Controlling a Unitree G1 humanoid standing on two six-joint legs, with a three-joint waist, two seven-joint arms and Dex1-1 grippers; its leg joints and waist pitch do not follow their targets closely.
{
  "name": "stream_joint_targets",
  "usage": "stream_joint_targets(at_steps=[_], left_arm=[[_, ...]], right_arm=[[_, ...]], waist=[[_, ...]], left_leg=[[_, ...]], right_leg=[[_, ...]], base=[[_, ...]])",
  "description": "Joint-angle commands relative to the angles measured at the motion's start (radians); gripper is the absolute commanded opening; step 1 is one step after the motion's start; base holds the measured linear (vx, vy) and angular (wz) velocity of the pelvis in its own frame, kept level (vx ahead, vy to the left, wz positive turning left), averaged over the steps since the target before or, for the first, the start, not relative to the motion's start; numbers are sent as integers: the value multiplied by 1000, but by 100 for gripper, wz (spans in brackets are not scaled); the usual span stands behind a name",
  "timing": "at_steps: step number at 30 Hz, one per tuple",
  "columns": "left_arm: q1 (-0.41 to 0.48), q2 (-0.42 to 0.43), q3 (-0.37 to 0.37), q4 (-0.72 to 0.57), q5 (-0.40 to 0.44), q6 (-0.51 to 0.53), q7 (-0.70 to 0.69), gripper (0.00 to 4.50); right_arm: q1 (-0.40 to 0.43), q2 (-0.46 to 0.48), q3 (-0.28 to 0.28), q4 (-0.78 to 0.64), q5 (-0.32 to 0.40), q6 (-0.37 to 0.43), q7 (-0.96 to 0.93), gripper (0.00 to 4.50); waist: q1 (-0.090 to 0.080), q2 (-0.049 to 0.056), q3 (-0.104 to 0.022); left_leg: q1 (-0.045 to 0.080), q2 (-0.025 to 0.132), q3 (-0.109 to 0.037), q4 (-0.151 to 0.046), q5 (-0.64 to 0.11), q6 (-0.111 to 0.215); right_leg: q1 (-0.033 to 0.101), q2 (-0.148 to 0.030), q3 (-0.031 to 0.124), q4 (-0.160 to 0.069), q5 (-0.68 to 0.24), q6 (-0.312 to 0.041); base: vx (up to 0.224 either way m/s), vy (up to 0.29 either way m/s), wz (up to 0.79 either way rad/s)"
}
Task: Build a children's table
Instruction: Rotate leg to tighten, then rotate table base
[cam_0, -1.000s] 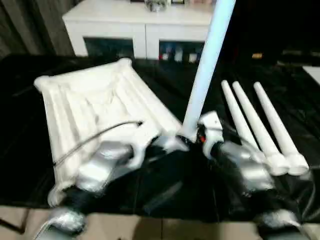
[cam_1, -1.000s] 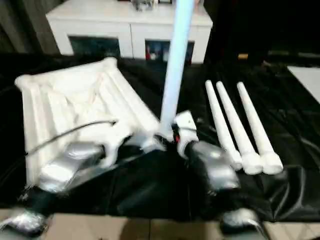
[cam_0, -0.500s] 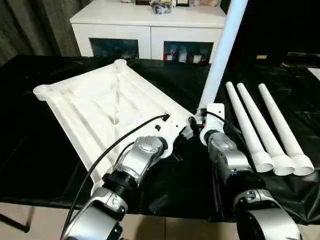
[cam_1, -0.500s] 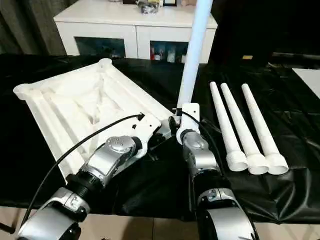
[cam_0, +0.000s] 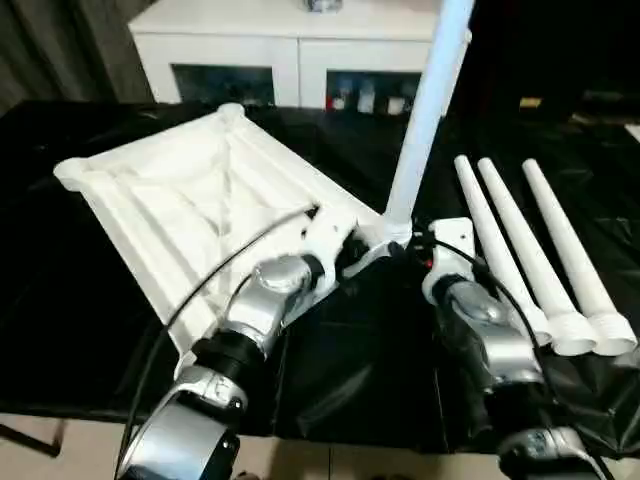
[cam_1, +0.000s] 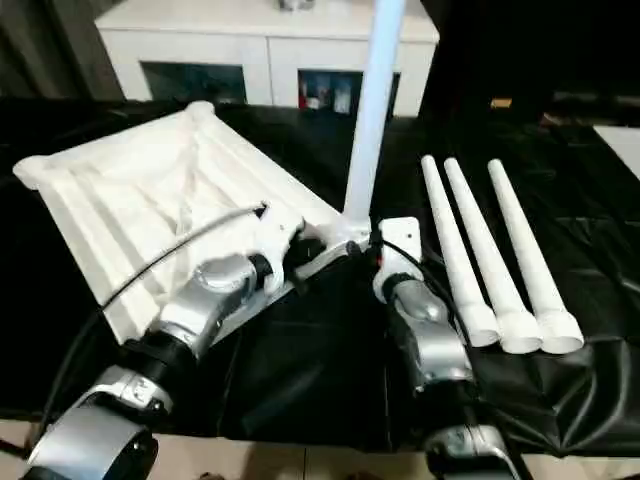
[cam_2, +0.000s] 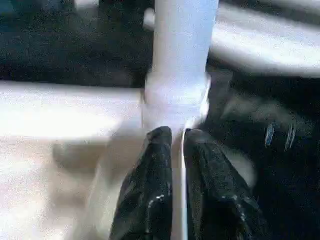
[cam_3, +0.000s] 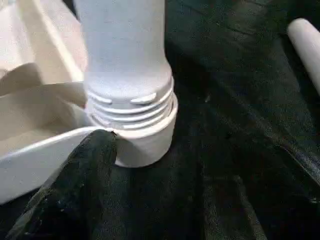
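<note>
Four legs in all on my screen: one leg stands upright in the centre of the head view, its threaded base seated in the tabletop's right corner socket, and it leans slightly toward the upper right of the frame. The other three spare legs lie side by side on the black-covered desk at right of centre, touching or nearly so, flared ends toward the bottom edge.

The tabletop lies ribbed side up across the left half of the head view, turned at an angle, so one corner points to the upper middle and another to the left edge.

My left pincer sits right at that socket corner. In its wrist view I see the two black fingers drawn nearly together, with a thin white rib or edge of the tabletop running up between them, so I read it as pinched on the tabletop just below the standing leg.

My right pincer is just beside the leg's base on the other side. In its wrist view one black finger rests against the tabletop's rim beside the socket; I cannot tell whether this pincer is open or closed.

A white cabinet with dark doors stands beyond the desk along the top of the frame.
</note>
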Motion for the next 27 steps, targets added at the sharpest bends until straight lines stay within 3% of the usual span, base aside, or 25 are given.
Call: stream_joint_targets(at_steps=[1, 2, 3, 4, 5, 7, 9, 10, 11, 12, 13, 15, 16, 20, 25, 27], left_arm=[[37, 62, 35, -141, -29, 58, -33, 99], [62, 117, 46, -210, -17, 83, -45, 112], [86, 186, 65, -265, 9, 112, -48, 125], [100, 226, 76, -293, 26, 129, -48, 135], [118, 278, 100, -322, 35, 144, -56, 144], [137, 327, 131, -343, 39, 164, -60, 154], [182, 465, 199, -340, 96, 200, -43, 183], [192, 492, 211, -342, 109, 212, -37, 183], [204, 571, 250, -309, 180, 254, 35, 189], [206, 580, 255, -305, 189, 260, 45, 197], [209, 613, 269, -284, 217, 286, 77, 216], [237, 666, 278, -283, 237, 348, 122, 227], [262, 693, 278, -284, 252, 377, 137, 238], [342, 736, 242, -351, 305, 467, 115, 265], [396, 706, 188, -453, 236, 570, -17, 307], [416, 688, 157, -515, 171, 602, -74, 311]], right_arm=[[23, -12, 22, -72, 23, 38, 42, 389], [35, -16, 36, -105, 30, 61, 75, 389], [40, -22, 56, -117, 23, 70, 97, 389], [42, -25, 67, -121, 16, 72, 107, 389], [44, -27, 78, -127, 17, 78, 125, 389], [46, -28, 89, -135, 17, 88, 143, 389], [50, -28, 114, -151, 16, 97, 173, 389], [51, -28, 118, -155, 16, 100, 178, 389], [48, -25, 126, -150, 12, 98, 181, 389], [47, -24, 126, -149, 11, 98, 182, 389], [44, -22, 127, -141, 9, 96, 180, 389], [41, -21, 131, -142, 8, 108, 183, 389], [38, -19, 134, -138, 5, 113, 185, 389], [28, -16, 149, -115, -3, 116, 197, 389], [17, -15, 163, -85, -9, 123, 212, 389], [8, -15, 167, -66, -15, 118, 217, 389]], waist=[[6, -7, -79], [1, -2, -74], [-1, 14, -69], [-6, 11, -68], [-19, 14, -60], [-20, 17, -59], [-23, 23, -57], [-30, 25, -54], [-29, 23, -57], [-31, 26, -56], [-33, 21, -54], [-25, 25, -57], [-23, 22, -57], [-12, 22, -59], [2, 21, -56], [2, 19, -56]], left_leg=[[12, 56, -25, -48, 26, 187], [10, 59, -25, -51, -2, 193], [14, 60, -27, -55, -53, 173], [17, 64, -27, -59, -78, 153], [24, 59, -23, -65, -157, 96], [29, 60, -25, -67, -200, 57], [32, 60, -29, -75, -244, 10], [28, 58, -31, -79, -259, -2], [34, 59, -32, -80, -266, -13], [35, 59, -32, -79, -266, -17], [32, 57, -32, -80, -266, -17], [39, 59, -31, -78, -250, -25], [36, 57, -31, -78, -238, -20], [34, 60, -31, -77, -204, -11], [41, 58, -28, -78, -252, -32], [37, 58, -31, -81, -259, -39]], right_leg=[[71, -69, 43, -23, 116, -300], [69, -66, 41, -30, 70, -296], [66, -64, 40, -36, -11, -285], [66, -61, 39, -40, -46, -278], [58, -51, 41, -54, -147, -257], [56, -51, 42, -56, -198, -243], [52, -46, 43, -55, -225, -222], [51, -43, 44, -52, -225, -209], [49, -43, 44, -51, -220, -203], [48, -42, 45, -50, -210, -204], [48, -42, 45, -51, -210, -203], [45, -45, 49, -46, -175, -214], [47, -45, 49, -42, -158, -221], [49, -52, 51, -40, -127, -231], [40, -50, 54, -48, -175, -230], [44, -52, 54, -46, -180, -227]], base=[[0, 0, 0], [0, 0, 0], [0, 0, 0], [0, 0, 0], [0, 0, 0], [0, 0, 0], [0, 0, 0], [0, 0, 0], [0, 0, 0], [0, 0, 0], [0, 0, 0], [0, 0, 0], [0, 0, 0], [0, 0, 0], [0, 0, 0], [0, 0, 0]])
